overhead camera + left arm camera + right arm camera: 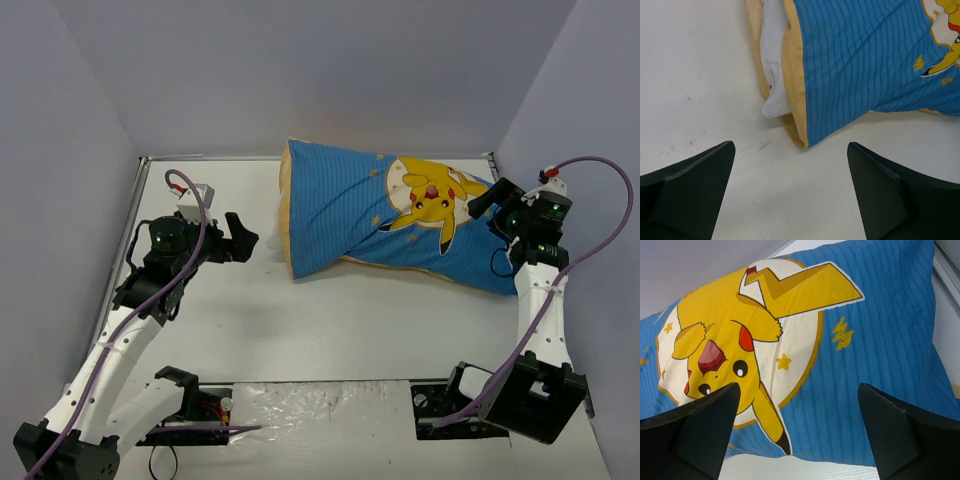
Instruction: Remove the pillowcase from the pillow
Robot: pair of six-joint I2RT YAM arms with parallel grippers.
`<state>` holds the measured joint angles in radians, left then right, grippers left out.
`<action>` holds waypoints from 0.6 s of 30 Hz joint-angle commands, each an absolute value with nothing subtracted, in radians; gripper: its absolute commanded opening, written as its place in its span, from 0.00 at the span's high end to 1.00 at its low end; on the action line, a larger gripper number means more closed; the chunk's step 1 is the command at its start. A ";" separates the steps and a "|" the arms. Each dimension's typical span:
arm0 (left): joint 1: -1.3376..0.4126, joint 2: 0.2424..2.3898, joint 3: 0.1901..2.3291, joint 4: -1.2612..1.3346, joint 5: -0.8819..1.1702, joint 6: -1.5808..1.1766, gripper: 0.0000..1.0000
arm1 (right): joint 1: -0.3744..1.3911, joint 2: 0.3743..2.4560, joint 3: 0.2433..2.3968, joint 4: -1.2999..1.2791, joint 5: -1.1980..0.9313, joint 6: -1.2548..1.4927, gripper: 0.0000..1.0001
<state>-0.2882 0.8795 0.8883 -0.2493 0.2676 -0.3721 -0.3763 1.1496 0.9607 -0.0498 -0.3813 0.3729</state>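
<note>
Just ahead of the left pincer, released and empty: open mouth of the pillowcase, pillow corner poking out. Facing the right pincer, likewise released: the closed end. Seemingly approach stage, nothing gripped. Next: pin pillow corner, pinch closed-end fabric, pull apart.

The left gripper is held near the bench's left edge, its 2 fingers spread wide. The right gripper, by the right edge, is equally parted.

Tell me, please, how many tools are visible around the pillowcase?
2: the left tool, open, left of the pillowcase; the right tool, open, at its right end.
</note>
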 commanded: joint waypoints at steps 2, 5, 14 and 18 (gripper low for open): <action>-0.295 0.870 0.917 -0.230 0.250 -0.383 0.06 | -0.373 1.130 0.963 -0.032 -0.446 0.341 0.00; -0.295 0.877 0.917 -0.235 0.250 -0.391 0.06 | -0.338 1.143 0.910 0.050 -0.694 0.218 0.00; -0.295 0.951 0.934 -0.241 0.321 -0.429 0.06 | -0.006 1.210 1.132 -0.333 -0.862 -0.483 0.00; -0.275 1.009 0.948 -0.241 0.363 -0.457 0.06 | 0.060 1.250 1.184 -0.361 -0.860 -0.566 0.00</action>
<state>-0.2882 0.9874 0.8928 -0.2501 0.3161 -0.4213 0.0303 1.2232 1.1484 -0.2871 -0.8169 -0.4004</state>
